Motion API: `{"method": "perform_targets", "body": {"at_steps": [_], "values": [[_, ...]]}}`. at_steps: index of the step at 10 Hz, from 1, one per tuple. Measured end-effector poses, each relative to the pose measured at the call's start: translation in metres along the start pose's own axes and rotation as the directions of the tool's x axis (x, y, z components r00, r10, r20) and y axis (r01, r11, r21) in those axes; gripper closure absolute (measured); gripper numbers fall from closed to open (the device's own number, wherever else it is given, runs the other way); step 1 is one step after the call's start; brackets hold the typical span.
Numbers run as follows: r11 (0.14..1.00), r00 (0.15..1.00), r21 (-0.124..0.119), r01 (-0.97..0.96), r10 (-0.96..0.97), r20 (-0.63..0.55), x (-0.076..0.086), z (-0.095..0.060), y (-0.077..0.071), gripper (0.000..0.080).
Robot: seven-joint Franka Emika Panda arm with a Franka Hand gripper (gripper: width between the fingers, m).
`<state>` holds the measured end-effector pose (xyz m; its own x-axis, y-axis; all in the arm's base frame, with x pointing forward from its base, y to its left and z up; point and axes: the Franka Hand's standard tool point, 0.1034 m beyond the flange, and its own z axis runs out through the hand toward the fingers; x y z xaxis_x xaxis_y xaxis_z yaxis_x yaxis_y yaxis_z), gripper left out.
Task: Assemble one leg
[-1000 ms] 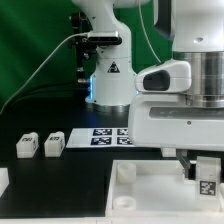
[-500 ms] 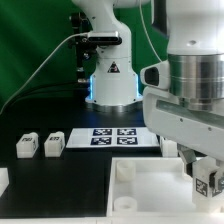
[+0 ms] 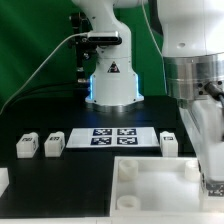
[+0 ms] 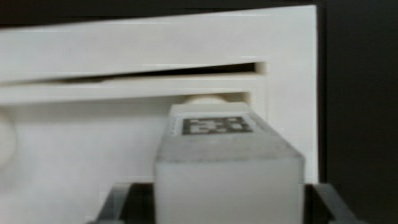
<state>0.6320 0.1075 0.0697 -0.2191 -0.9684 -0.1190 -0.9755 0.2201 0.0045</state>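
My gripper [image 4: 222, 206] is shut on a leg [image 4: 221, 160], a white block with a black-and-white marker on it. Its tip sits against the large white tray-like piece [image 4: 107, 100], near a slot. In the exterior view my gripper [image 3: 212, 180] hangs low over the tray-like piece [image 3: 150, 172] at the exterior view's right edge, and the held leg is hard to make out there. Three more legs lie on the table: two [image 3: 27, 146] [image 3: 53, 144] at the exterior view's left and one [image 3: 169, 143] behind the tray-like piece.
The marker board [image 3: 112, 138] lies flat in front of the robot base [image 3: 110, 80]. A white part [image 3: 3, 180] shows at the exterior view's left edge. My arm fills the exterior view's right side.
My arm has turned, uncovering the leg behind the tray-like piece. The held leg's marker still partly shows in the exterior view.
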Motion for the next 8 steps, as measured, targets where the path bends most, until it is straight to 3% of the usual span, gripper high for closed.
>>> {"method": "perform_targets", "body": {"at_steps": [4,6,7,8], "values": [[0.979,0.979,0.001,-0.205,0.205,-0.011,0.0066,-0.0023,-0.0004,0.0504],[0.983,0.983,-0.001,-0.183,0.183,-0.015,0.0070,-0.0006,0.0008,0.0502],[0.983,0.983,-0.002,-0.183,0.183,-0.015,0.0071,-0.0004,0.0008,0.0296],[0.983,0.983,-0.002,-0.182,0.182,-0.015,0.0071,-0.0003,0.0009,0.0296]]}}
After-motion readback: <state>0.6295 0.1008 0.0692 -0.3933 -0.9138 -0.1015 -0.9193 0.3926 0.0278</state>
